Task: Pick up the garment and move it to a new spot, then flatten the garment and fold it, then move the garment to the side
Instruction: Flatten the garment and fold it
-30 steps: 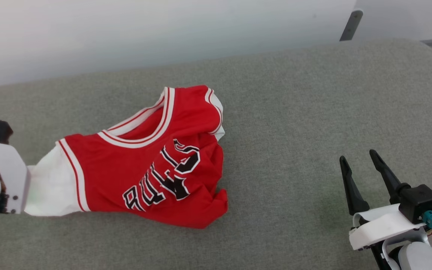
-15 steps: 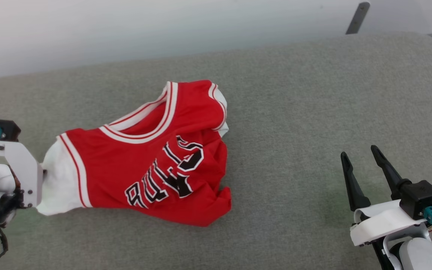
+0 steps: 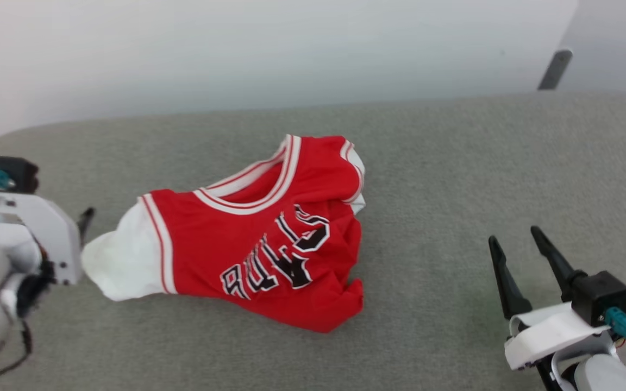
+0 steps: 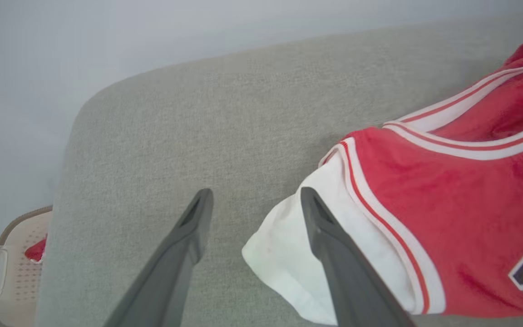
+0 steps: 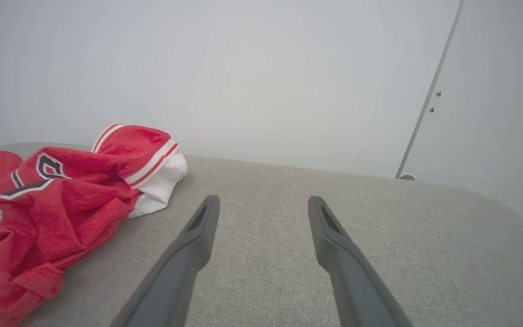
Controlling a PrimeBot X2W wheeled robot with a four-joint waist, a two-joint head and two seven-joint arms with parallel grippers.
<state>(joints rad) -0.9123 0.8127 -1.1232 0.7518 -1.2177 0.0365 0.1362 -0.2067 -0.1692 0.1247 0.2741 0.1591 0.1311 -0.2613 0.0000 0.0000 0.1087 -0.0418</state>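
Left gripper (image 4: 257, 202) and right gripper (image 3: 514, 239) stand open, empty; we should grip the jersey (image 3: 258, 244) at 2 opposite edges and spread it flat.

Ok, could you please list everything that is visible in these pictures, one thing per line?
jersey: one, red with white sleeves, lying crumpled on the cushion
cushion: one, grey, under the jersey
wall: one, white, behind the cushion
post: one, dark, far right, behind the cushion
basket: one, beige, past the cushion's corner in the left wrist view
cloth: one, red, in the basket
left gripper: one, dark fingers, open, at the jersey's white sleeve
right gripper: one, dark fingers, open, over bare cushion right of the jersey
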